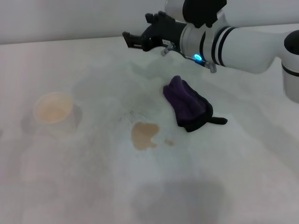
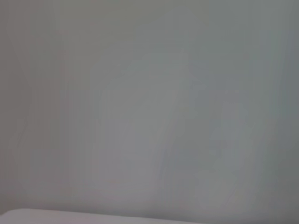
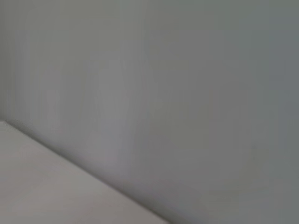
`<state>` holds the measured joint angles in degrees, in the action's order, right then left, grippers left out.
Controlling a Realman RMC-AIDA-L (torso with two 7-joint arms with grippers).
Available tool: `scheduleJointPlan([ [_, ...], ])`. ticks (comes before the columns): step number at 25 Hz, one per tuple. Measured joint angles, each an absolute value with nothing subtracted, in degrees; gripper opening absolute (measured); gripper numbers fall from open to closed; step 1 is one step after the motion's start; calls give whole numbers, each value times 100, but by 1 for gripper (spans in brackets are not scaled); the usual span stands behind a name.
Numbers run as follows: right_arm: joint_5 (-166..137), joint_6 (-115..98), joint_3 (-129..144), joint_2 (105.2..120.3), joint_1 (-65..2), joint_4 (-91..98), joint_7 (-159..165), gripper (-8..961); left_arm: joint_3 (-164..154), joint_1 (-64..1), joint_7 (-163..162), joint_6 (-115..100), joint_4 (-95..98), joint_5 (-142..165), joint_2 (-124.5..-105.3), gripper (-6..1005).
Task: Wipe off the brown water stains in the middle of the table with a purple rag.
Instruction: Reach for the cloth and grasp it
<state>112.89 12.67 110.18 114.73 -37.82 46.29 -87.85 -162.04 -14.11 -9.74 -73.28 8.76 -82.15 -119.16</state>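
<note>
While nothing yet touches it, the bunchy dark purple soft rag with black edging and a short black tab (image 1: 188, 106) lies loose near the middle of the plain white matte worktop (image 1: 243, 177). Its long axis runs slantwise, one end aimed at the far edge, the other, with the tab, aimed toward the near right corner. Just beside it, on the side toward the near left corner, sits the light tan-brown irregular liquid blotch of water stain (image 1: 144, 135), with a tiny matching droplet between blotch and rag.

Only the right arm, white with black bands, shows in the head view, reaching in from the right edge. Its black right claw (image 1: 128, 38) hangs above the worktop toward the far edge, well apart from the rag. From the claw, the rag lies back toward the near edge and a little toward the right edge. Whether the claw is spread or pressed together cannot be told.

No left arm shows, so the right arm is judged the nearer one. Toward the left edge stands a white cup of tan liquid (image 1: 53, 111), apart from everything else. Both wrist views show only blank grey surface.
</note>
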Motion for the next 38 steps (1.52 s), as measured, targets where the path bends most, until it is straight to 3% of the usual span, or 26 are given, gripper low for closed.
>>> scheduleJointPlan([
  [7, 8286, 1912, 10449, 11343, -4038, 4570, -6219, 853, -16195, -1510, -993, -7261, 799, -8219, -11918, 892],
  [11, 5660, 2837, 9340, 11566, -3987, 5018, -4926, 853, -16155, -1519, -994, -7250, 798, -8220, -11918, 892],
  [13, 4851, 3215, 9227, 11581, -3892, 5434, -4477, 853, -16155, -1523, -994, -7249, 799, -8219, -11919, 892],
  [26, 2756, 5552, 9818, 11579, -3663, 7402, -2462, 853, -16155, -1630, -1036, -7187, 851, -8227, -11929, 892],
  [38, 2209, 6022, 10437, 11593, -3581, 7294, -1478, 852, -16154, -1644, -1046, -7168, 910, -8226, -11933, 893],
])
